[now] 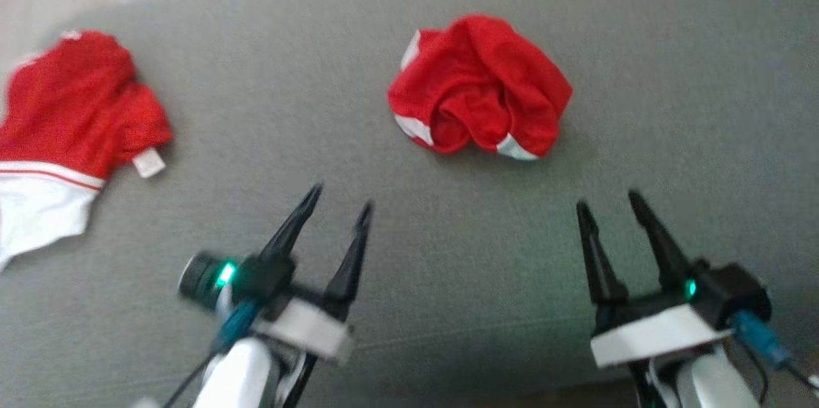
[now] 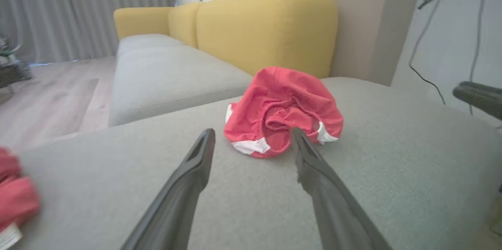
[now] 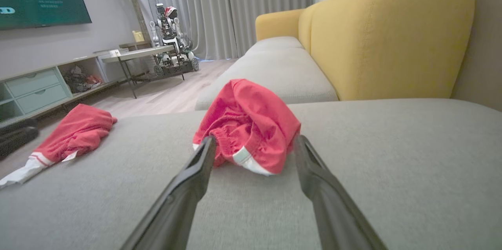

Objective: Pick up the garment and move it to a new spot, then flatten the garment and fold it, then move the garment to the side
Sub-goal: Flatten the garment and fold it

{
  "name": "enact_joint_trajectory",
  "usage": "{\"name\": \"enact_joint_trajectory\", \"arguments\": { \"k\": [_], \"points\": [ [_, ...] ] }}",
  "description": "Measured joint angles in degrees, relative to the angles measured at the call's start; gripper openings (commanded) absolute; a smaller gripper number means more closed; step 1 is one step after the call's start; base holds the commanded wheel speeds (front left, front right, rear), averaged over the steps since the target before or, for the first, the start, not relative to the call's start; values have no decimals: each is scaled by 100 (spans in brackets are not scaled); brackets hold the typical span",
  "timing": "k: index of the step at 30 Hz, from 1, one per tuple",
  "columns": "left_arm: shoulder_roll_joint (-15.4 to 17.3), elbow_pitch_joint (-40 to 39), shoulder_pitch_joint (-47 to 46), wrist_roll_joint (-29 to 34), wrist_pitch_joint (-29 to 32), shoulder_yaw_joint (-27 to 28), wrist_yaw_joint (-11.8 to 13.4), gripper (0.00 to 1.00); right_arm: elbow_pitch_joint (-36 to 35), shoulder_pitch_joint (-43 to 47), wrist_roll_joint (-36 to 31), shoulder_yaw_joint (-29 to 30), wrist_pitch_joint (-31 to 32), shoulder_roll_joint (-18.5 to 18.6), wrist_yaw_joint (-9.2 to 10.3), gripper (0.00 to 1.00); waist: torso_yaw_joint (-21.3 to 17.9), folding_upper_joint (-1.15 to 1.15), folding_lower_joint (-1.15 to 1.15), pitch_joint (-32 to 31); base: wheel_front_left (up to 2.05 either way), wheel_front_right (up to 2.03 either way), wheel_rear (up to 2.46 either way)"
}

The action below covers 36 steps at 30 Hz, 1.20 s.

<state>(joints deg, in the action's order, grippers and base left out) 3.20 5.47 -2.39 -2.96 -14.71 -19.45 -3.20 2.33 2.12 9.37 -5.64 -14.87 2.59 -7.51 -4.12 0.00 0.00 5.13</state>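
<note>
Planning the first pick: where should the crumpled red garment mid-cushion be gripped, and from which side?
Pinch the crumpled red garment at its raised gathered band, coming from the robot's near side, low over the cushion. That ridge faces the robot and stands proud of the heap, so it can probably be straddled; the domed back is smooth and offers less to pinch.

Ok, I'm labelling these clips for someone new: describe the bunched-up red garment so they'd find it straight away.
Find the grey cushion beside the yellow backrest. Near its middle sits the crumpled garment, a red ball with white trim. The other garment, at the robot's left, lies flatter and has a large white panel.
</note>
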Motion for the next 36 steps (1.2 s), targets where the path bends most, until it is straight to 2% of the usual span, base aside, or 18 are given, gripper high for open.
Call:
{"name": "enact_joint_trajectory", "arguments": {
  "k": [5,13,19,25,26,27,28,29,30,31,36],
  "points": [
    [-3,964,-1280,339,0,-611,-294,100,-248,-437,38,-30,0,0,0,100,-291,0,1,479,0,0,0],
    [-18,2193,-2698,337,314,-1159,-387,100,-433,-555,199,-26,0,0,0,100,-953,0,1,1070,0,0,0],
    [-10,2653,-3303,389,468,-1494,-393,100,-483,-692,335,-24,0,0,0,100,-1417,0,1,1396,0,0,0],
    [78,2953,-3449,381,716,-1575,-393,100,-489,-739,447,-31,0,0,0,100,-1775,0,0,1519,0,0,0],
    [78,2953,-3449,381,716,-1575,-393,82,-489,-739,447,-31,0,0,0,100,-1775,0,0,1519,0,0,0],
    [107,2977,-3448,381,737,-1573,-393,55,-489,-739,469,-34,0,0,0,100,-1817,0,0,1518,0,0,0],
    [144,2985,-3447,380,761,-1570,-392,55,-489,-739,482,-42,0,0,0,100,-1856,0,1,1512,0,0,0],
    [187,2985,-3446,370,762,-1563,-390,38,-489,-739,482,-49,0,0,0,100,-1891,0,0,1503,0,0,0],
    [225,2985,-3445,338,762,-1559,-388,16,-489,-739,487,-56,0,-1,0,100,-1925,0,0,1491,0,0,0],
    [252,2985,-3442,319,762,-1552,-387,0,-488,-739,512,-58,0,-1,0,100,-1956,0,0,1476,0,0,0],
    [341,3026,-3428,169,849,-1559,-388,0,-483,-736,584,-56,0,-1,0,100,-2083,0,0,1342,0,0,0]
  ]
}}
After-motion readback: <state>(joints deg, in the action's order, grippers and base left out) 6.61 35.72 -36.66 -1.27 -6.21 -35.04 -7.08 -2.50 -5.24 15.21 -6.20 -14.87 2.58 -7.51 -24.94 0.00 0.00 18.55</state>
